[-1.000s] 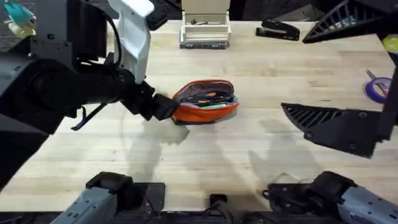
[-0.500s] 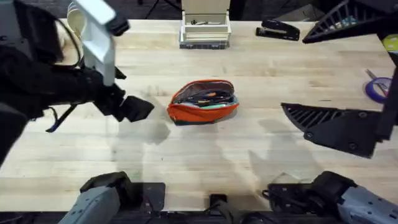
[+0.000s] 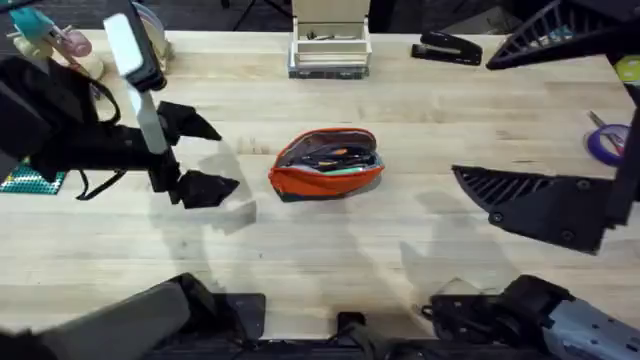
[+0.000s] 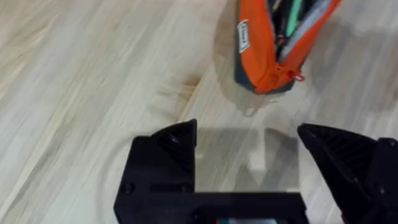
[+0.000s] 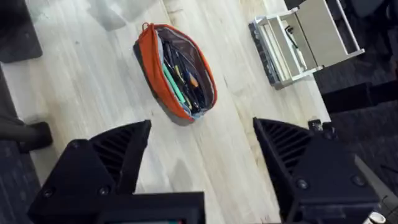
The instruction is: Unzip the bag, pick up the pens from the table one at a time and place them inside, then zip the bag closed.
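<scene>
- Left end effector [image 3: 200, 155]: two black, wedge-shaped fingers spread wide, nothing between them; it hangs over bare wood at the left of the worktop [image 3: 330, 250], apart from the pouch. From the left wrist, the same end effector [image 4: 249, 162] frames only plank surface.
- Worktop: pale butcher-block of jointed planks with fine straight grain and a matte finish; a small brown stain lies near the pouch's end in the left wrist view.
- Bag [image 3: 328, 163]: an elongated soft fabric pouch, orange on its sides, with a dark blue-grey underside, lying at the centre of the worktop. Its top zipper stands open, showing a dark lining. The left wrist view shows the bag [image 4: 277, 43] end-on, with a small white label and an orange zipper pull at its near end.
- Pens [image 5: 177, 84]: thin sticks lying lengthwise inside the open pouch, a green one and dark ones among them.
- Behind the bag, at the far edge: a cream open-topped box [image 3: 330, 40].
- Further right along that edge: a black stapler [image 3: 447, 48].
- Right end effector [image 3: 545, 205]: black ribbed fingers, spread and holding nothing, raised above the right side of the worktop, well apart from the pouch.
- Far right edge: a purple-handled item [image 3: 606, 140], partly hidden by the right arm.
</scene>
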You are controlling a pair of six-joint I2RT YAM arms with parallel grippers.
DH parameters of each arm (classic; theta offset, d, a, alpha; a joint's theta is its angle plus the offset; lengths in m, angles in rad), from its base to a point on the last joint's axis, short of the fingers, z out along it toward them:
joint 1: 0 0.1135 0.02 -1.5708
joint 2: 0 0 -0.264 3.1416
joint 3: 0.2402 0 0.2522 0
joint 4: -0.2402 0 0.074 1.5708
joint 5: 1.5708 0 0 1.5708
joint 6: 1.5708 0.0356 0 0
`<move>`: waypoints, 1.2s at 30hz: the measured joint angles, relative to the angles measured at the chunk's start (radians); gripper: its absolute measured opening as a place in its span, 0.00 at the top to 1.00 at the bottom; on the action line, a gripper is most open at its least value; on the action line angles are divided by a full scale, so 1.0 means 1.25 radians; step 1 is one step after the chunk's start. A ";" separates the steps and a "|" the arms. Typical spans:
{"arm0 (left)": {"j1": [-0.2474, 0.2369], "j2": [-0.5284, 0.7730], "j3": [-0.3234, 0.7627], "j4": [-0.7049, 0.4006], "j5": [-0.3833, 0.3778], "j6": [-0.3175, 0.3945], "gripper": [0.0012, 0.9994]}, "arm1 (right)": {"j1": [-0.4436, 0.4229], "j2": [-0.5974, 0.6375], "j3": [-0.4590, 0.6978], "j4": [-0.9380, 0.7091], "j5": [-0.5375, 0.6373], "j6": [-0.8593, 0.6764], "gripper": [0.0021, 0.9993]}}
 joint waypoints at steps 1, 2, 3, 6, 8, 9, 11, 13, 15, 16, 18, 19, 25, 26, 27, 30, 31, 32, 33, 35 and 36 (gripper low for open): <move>0.004 0.017 0.000 -0.009 0.006 0.031 0.01 | 0.000 0.000 0.000 0.000 -0.003 0.000 0.00; 0.006 0.032 0.000 -0.018 0.010 0.057 0.01 | 0.000 0.000 0.000 0.000 -0.004 0.000 0.00; 0.008 0.046 0.000 -0.028 0.013 0.086 0.01 | 0.000 0.000 0.000 -0.001 -0.009 0.000 0.00; 0.012 0.084 -0.001 -0.056 0.022 0.169 0.01 | 0.000 0.001 -0.001 -0.004 -0.021 0.000 0.00; 0.014 0.106 -0.001 -0.068 0.025 0.218 0.01 | 0.000 0.001 -0.002 -0.006 -0.028 0.001 0.00; 0.014 0.116 -0.001 -0.070 0.025 0.235 0.01 | 0.000 0.001 -0.002 -0.006 -0.030 0.001 0.00; 0.015 0.134 -0.001 -0.070 0.027 0.262 0.01 | 0.000 0.001 -0.002 -0.006 -0.031 0.001 0.00; 0.016 0.151 -0.001 -0.071 0.029 0.284 0.01 | 0.000 0.001 -0.003 -0.006 -0.034 0.001 0.00; 0.016 0.162 -0.001 -0.071 0.031 0.296 0.01 | 0.000 0.001 -0.003 -0.007 -0.048 0.001 0.00; 0.016 0.167 -0.001 -0.071 0.031 0.301 0.01 | -0.001 0.003 -0.004 -0.009 -0.055 0.001 0.00; 0.017 0.171 -0.001 -0.070 0.031 0.306 0.01 | -0.001 0.012 -0.004 -0.011 -0.072 0.009 0.00; 0.017 0.172 -0.001 -0.070 0.032 0.309 0.01 | -0.001 0.017 -0.004 -0.011 -0.080 0.015 0.00; 0.017 0.172 -0.001 -0.070 0.037 0.317 0.01 | 0.007 0.066 -0.004 0.013 -0.136 0.126 0.00; 0.017 0.172 -0.001 -0.070 0.037 0.318 0.01 | 0.007 0.080 -0.001 0.023 -0.151 0.173 0.00; 0.017 0.172 -0.001 -0.070 0.039 0.318 0.01 | 0.007 0.097 0.002 0.030 -0.165 0.221 0.00; 0.017 0.172 -0.001 -0.070 0.040 0.318 0.01 | 0.007 0.146 0.003 0.040 -0.190 0.330 0.00; 0.017 0.172 -0.001 -0.070 0.040 0.318 0.01 | 0.007 0.159 0.003 0.046 -0.195 0.357 0.00; 0.017 0.172 -0.001 -0.070 0.040 0.318 0.01 | 0.007 0.175 0.003 0.052 -0.198 0.383 0.00; 0.017 0.172 -0.001 -0.069 0.040 0.318 0.01 | 0.008 0.186 0.003 0.058 -0.201 0.401 0.00; 0.017 0.172 -0.001 -0.070 0.040 0.318 0.01 | 0.009 0.204 0.003 0.067 -0.206 0.429 0.00; 0.017 0.172 -0.001 -0.069 0.041 0.318 0.01 | 0.010 0.210 0.003 0.072 -0.207 0.440 0.00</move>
